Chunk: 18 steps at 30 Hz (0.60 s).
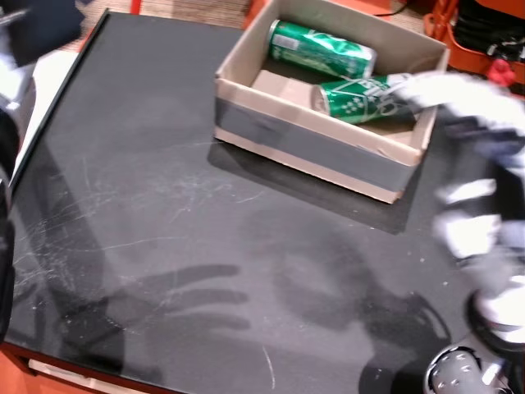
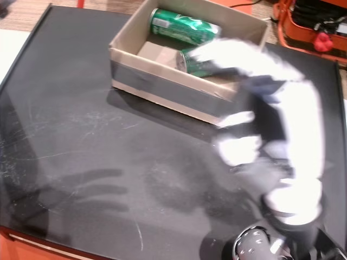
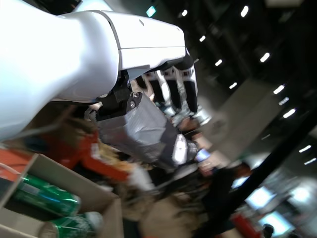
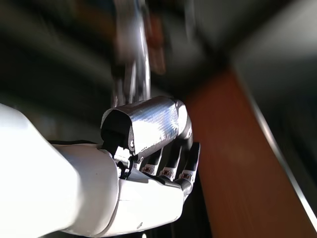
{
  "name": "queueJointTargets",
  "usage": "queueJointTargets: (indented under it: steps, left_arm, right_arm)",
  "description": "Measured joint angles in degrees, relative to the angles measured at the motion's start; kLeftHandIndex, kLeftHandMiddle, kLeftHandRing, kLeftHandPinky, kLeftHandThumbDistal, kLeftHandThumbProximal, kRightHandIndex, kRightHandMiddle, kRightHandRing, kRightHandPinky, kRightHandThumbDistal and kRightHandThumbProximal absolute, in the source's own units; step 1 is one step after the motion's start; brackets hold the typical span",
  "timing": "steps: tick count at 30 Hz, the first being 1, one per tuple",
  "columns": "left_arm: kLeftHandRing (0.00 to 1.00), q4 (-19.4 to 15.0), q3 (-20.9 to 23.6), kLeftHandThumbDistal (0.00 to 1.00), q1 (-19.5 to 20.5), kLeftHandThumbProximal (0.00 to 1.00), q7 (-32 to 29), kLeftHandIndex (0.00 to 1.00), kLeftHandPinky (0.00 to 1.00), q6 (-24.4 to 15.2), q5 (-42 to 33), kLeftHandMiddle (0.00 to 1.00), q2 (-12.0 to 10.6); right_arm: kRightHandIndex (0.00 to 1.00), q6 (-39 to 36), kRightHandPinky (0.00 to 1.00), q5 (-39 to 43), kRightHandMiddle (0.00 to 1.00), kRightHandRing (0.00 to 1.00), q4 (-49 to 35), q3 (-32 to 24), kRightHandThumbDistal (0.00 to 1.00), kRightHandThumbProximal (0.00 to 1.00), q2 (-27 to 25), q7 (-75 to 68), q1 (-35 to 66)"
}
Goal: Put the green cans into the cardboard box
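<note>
The cardboard box [image 1: 312, 152] [image 2: 162, 86] stands at the back of the black table in both head views. Two green cans lie on their sides inside it, one along the far wall [image 1: 320, 48] [image 2: 184, 27], the other [image 1: 357, 97] [image 2: 198, 62] nearer the front right. My right hand [image 1: 476, 148] [image 2: 271, 108] is a blur over the box's right end, with its fingertips close to the nearer can. In the right wrist view this hand [image 4: 153, 148] is open and holds nothing. In the left wrist view my left hand [image 3: 148, 99] is nearly closed and empty, up in the air, with the box [image 3: 74, 178] and cans [image 3: 47, 196] below it.
The black tabletop [image 1: 164, 205] is scratched and carries the shadows of two hands near its front. Orange equipment [image 1: 484, 33] [image 2: 309, 27] stands beyond the table's back right corner. A white surface [image 1: 49, 74] lies past the left edge.
</note>
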Motion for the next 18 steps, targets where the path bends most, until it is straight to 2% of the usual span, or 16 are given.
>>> queueJointTargets:
  steps: [1,2,3,4,6,8,9,11,12,13,14,15,17,18]
  left_arm:
    - [0.98,-2.42,2.07,0.77,1.87,0.15,-3.8,0.98,0.83,0.88,-4.19,0.96,-0.1]
    - [0.97,-5.63,4.25,0.81,4.09,0.16,-7.58,0.98,0.79,2.69,-8.93,0.95,-0.33]
    - [0.97,-8.73,6.2,0.96,6.11,0.15,-10.87,0.99,0.78,4.74,-13.38,0.94,-0.7]
    - [0.96,-12.89,8.31,0.99,8.73,0.17,-14.46,0.95,0.8,7.59,-18.3,0.91,-1.38]
    - [0.95,-21.88,11.42,0.94,14.5,0.19,-18.62,0.93,0.84,12.92,-26.85,0.9,-3.53]
    - [0.94,-31.89,13.56,0.93,21.96,0.45,-21.56,0.91,0.84,19.34,-35.22,0.89,-6.61]
    - [0.95,-36.79,14.36,0.99,25.81,0.62,-23.22,0.9,0.86,23.25,-39.62,0.91,-8.67]
    - [0.95,-45.4,16.4,1.0,33.41,0.58,-28.39,0.82,0.87,32.58,-49.42,0.91,-14.22]
    - [0.95,-47.49,17.43,0.93,36.52,0.52,-30.61,0.83,0.86,35.71,-52.47,0.9,-16.81]
    - [0.94,-48.3,18.51,0.81,39.08,0.46,-31.36,0.86,0.86,37.74,-53.5,0.9,-18.43]
    - [0.95,-48.65,19.42,0.78,40.93,0.47,-31.4,0.87,0.88,39.54,-53.99,0.9,-19.17]
    - [0.95,-48.74,20.16,0.82,41.63,0.46,-31.4,0.87,0.87,40.32,-54.14,0.89,-19.51]
    - [0.93,-49.68,21.79,0.91,42.64,0.45,-31.24,0.87,0.86,40.69,-53.9,0.87,-20.22]
    - [0.94,-50.22,22.46,0.96,43.22,0.38,-30.86,0.87,0.86,40.61,-53.44,0.87,-20.51]
  right_arm:
    - [0.66,-0.21,0.7,1.22,0.67,0.72,-0.65,-2.37,0.88,0.44,0.41,-1.12,0.03]
    - [0.65,-0.34,0.7,2.35,0.66,0.71,-1.15,-4.58,0.87,0.46,0.66,-1.83,0.04]
    - [0.64,-0.44,0.7,3.06,0.66,0.71,-1.57,-6.42,0.88,0.46,0.98,-2.34,0.05]
    - [0.64,-0.49,0.7,3.65,0.66,0.71,-2.02,-8.34,0.87,0.46,1.32,-2.71,0.06]
    - [0.62,-0.58,0.7,4.32,0.66,0.72,-2.5,-11.27,0.79,0.49,1.84,-3.18,0.05]
    - [0.61,-0.59,0.7,4.37,0.66,0.71,-2.56,-13.72,0.77,0.5,2.23,-3.17,0.05]
    - [0.6,-0.59,0.7,4.43,0.65,0.71,-2.6,-15.08,0.77,0.53,2.31,-3.03,0.04]
    - [0.59,-0.78,0.71,4.41,0.64,0.71,-2.47,-18.51,0.77,0.6,2.53,-2.92,-0.1]
    - [0.6,-0.88,0.73,4.2,0.64,0.72,-2.02,-20.1,0.76,0.59,2.65,-3.23,-0.22]
    - [0.61,-0.93,0.74,3.72,0.65,0.73,-1.53,-21.29,0.73,0.59,2.93,-3.45,-0.39]
    - [0.63,-0.93,0.76,3.25,0.67,0.75,-1.34,-21.78,0.7,0.56,3.25,-3.44,-0.44]
    - [0.63,-0.87,0.77,2.99,0.66,0.76,-1.39,-21.89,0.68,0.57,3.39,-3.07,-0.43]
    - [0.62,-0.4,0.78,2.54,0.66,0.76,-1.68,-21.9,0.76,0.58,3.3,-0.96,-0.42]
    - [0.62,-0.14,0.77,2.45,0.66,0.76,-1.71,-21.92,0.79,0.6,3.15,0.24,-0.41]
